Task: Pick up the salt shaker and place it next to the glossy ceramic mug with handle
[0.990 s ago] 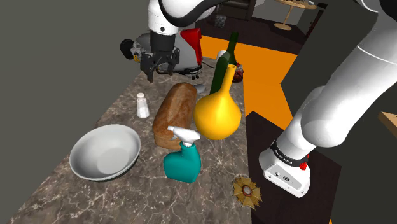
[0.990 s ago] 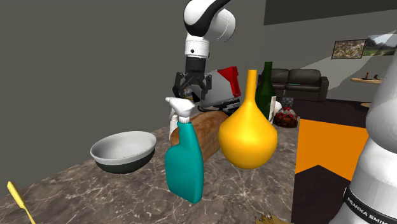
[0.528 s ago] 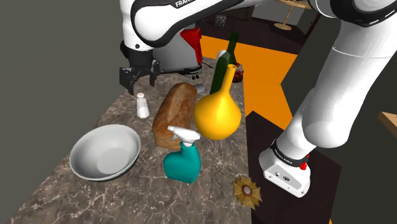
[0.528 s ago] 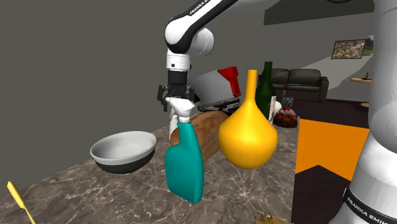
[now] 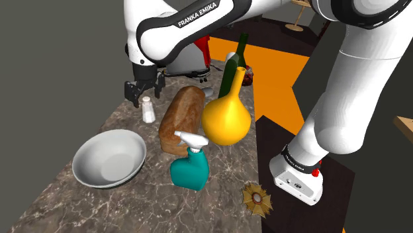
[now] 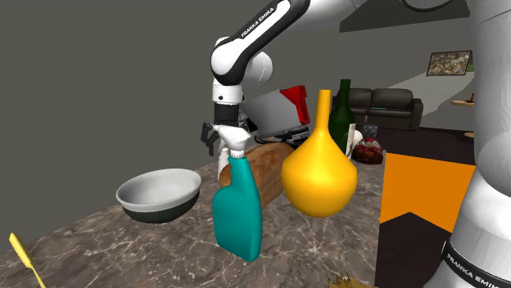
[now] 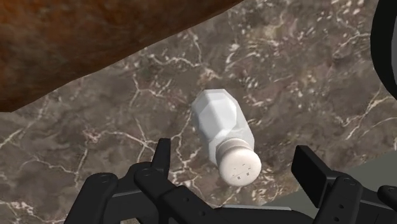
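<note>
Dark veined marble counter [image 5: 79,198], and it's a busy one, with orange floor and a sofa off in the background. The salt shaker [image 5: 148,110] stands upright near the counter's far end, just beside the brown loaf [image 5: 181,118]. The gripper [image 5: 144,93] hovers right above the shaker, jaws spread wide and holding nothing. From the wrist camera the white shaker's cap sits between the two black fingers [image 7: 161,159], neither one touching it, and the body leans away only because of the camera's angle.

Now, the dangers. The shaker is small and narrow, so if the descent drifts off centre, one finger lands on the cap and tips it over. The loaf is the tight neighbour, and a finger dropping on that side could catch the crust and shove the bread or pinch nothing. Close too high on the rounded cap and I'd expect it to squirt out.

Then the carry. The mug [image 5: 230,59] looks to be that dark shape at the counter's far left, beside the toaster, though I can't tell for certain. Getting there means keeping left of the loaf and two tall necks. A low path could clip the toaster or the mug. The landing spot looks cramped too. The bowl [image 5: 109,157] and the teal spray bottle [image 5: 190,165] sit nearer the stand, well out of the way.
</note>
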